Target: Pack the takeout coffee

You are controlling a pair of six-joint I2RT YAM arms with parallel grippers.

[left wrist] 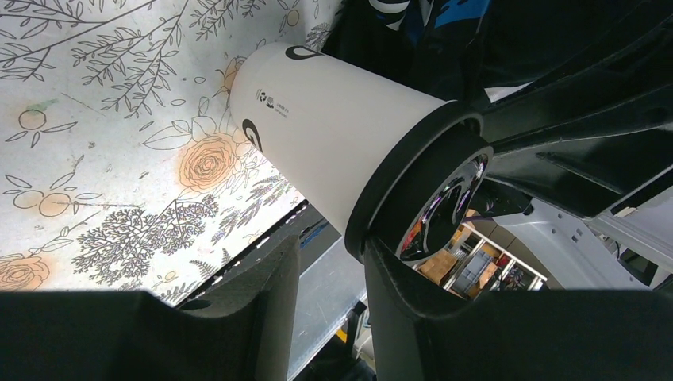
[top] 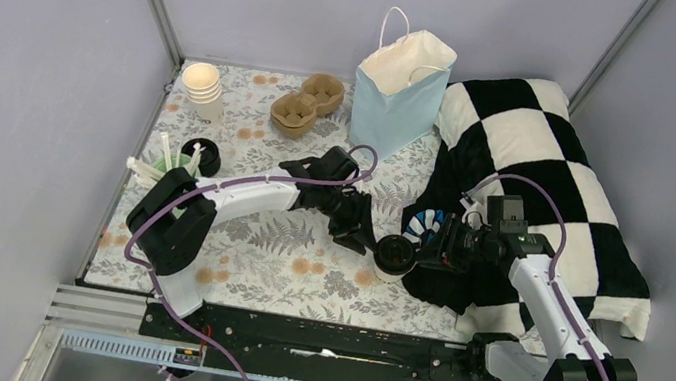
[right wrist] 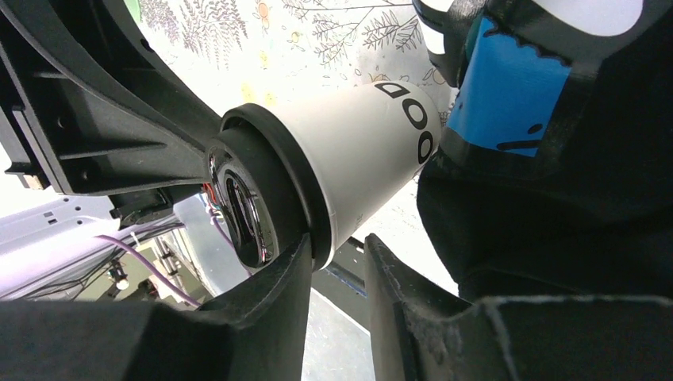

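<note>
On the floral bench (top: pixel 256 239), the blue bag (top: pixel 395 108) stands upright at the far middle. The left pincer (top: pixel 365 240) and right pincer (top: pixel 423 252), both slightly parted and grasping nothing, flank one white coffee cup (left wrist: pixel 325 143) standing near centre, close against its black lid (top: pixel 395 253). A stack of unlidded cups stands well apart at the far left.

White cup (right wrist: pixel 373 143): black letters "OO" legible; small printed marks unreadable.
</note>
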